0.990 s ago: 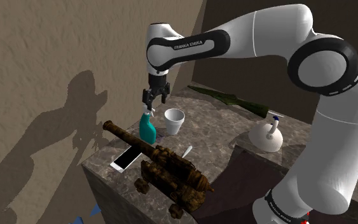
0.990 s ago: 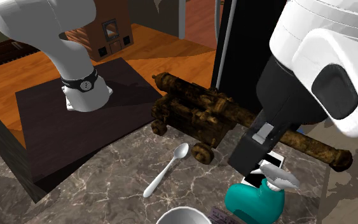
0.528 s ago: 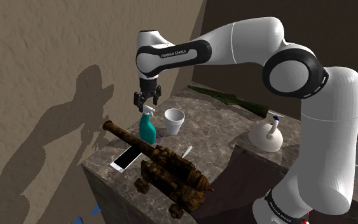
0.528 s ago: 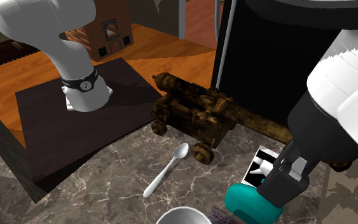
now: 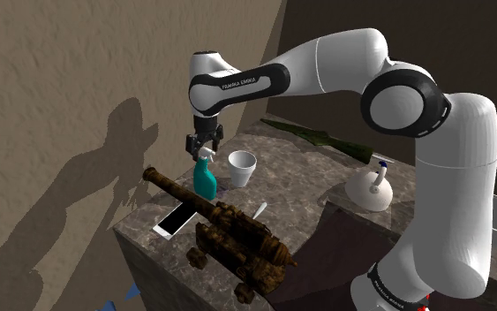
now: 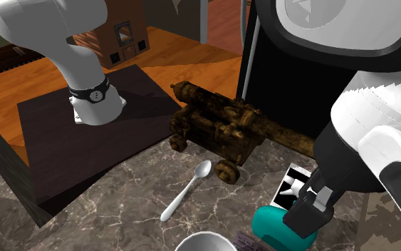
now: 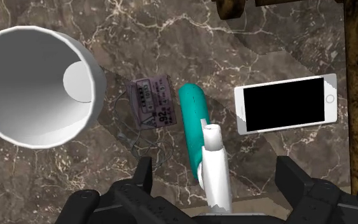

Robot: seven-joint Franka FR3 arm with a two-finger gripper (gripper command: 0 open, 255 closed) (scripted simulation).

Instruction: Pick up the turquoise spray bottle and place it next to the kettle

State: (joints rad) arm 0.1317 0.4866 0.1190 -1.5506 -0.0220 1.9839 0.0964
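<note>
The turquoise spray bottle (image 5: 206,179) with a white sprayer head stands upright on the marble top, between a white cup and the barrel of a cannon model. My gripper (image 5: 204,150) hangs right above it, open, with its fingers either side of the sprayer head. In the wrist view the bottle (image 7: 194,119) shows from above and its white head lies between the gripper's (image 7: 217,181) spread fingers (image 7: 143,176), which do not touch it. The second exterior view has the gripper (image 6: 298,222) over the bottle's body (image 6: 271,227). The white kettle (image 5: 367,188) stands far off toward the shoulder view's right.
A white cup (image 5: 242,167) stands close beside the bottle. A dark brown cannon model (image 5: 224,228) and a white phone (image 5: 174,221) lie toward the counter's front edge. A spoon (image 5: 259,210) lies between cannon and cup. A small printed tag (image 7: 149,102) lies by the bottle.
The gripper has moved toward the shoulder view's left and come down over the sprayer head. It has stayed open. The bottle has not moved.
</note>
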